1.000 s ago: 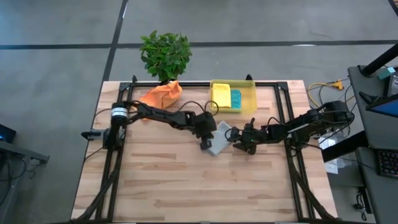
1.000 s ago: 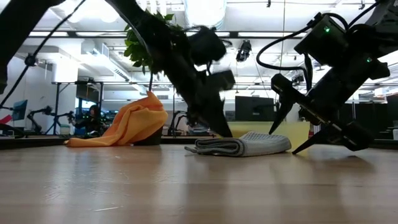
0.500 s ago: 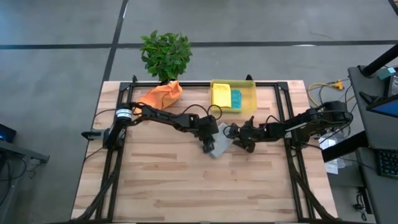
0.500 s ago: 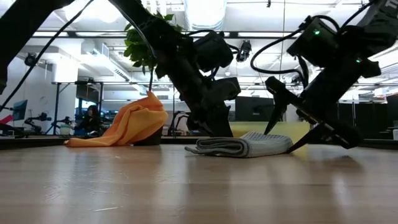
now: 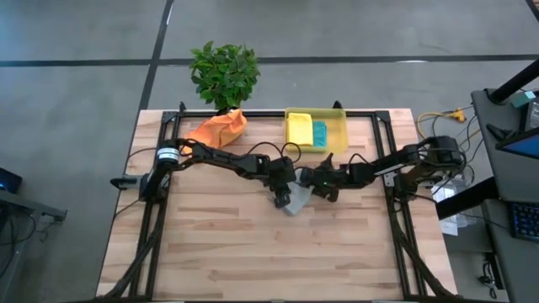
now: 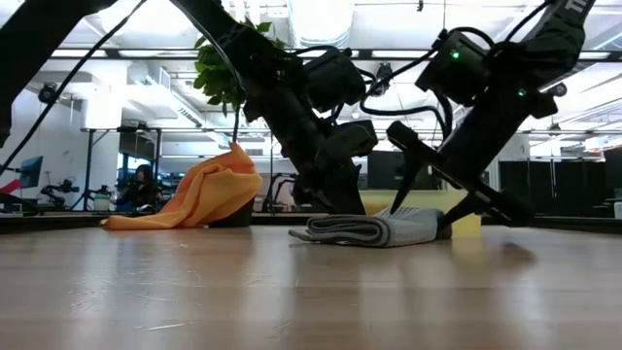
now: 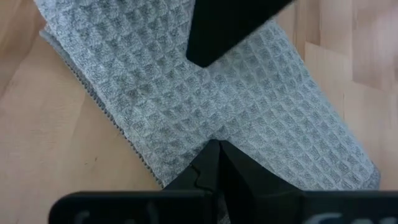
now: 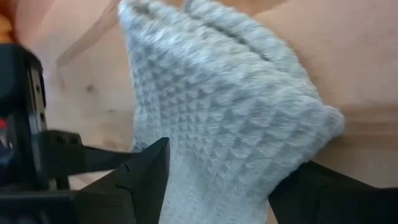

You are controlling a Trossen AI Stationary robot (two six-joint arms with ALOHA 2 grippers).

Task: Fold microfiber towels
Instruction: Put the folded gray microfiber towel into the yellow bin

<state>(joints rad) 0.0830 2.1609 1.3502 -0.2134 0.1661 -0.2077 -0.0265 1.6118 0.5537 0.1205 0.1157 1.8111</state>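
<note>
Right gripper (image 5: 318,182) is advancing along the tabletop toward the folded light grey waffle-weave microfiber towel (image 5: 296,197); earlier it was standing clear of the cloth's edge, now its spread jaws are straddling that end, one finger above and one at tabletop level in the low view. Right arm is stretching farther toward the centre. Left gripper (image 5: 280,195), jaws shut, is shifting slightly across the towel, now pressing its tip on the cloth's near portion.
</note>
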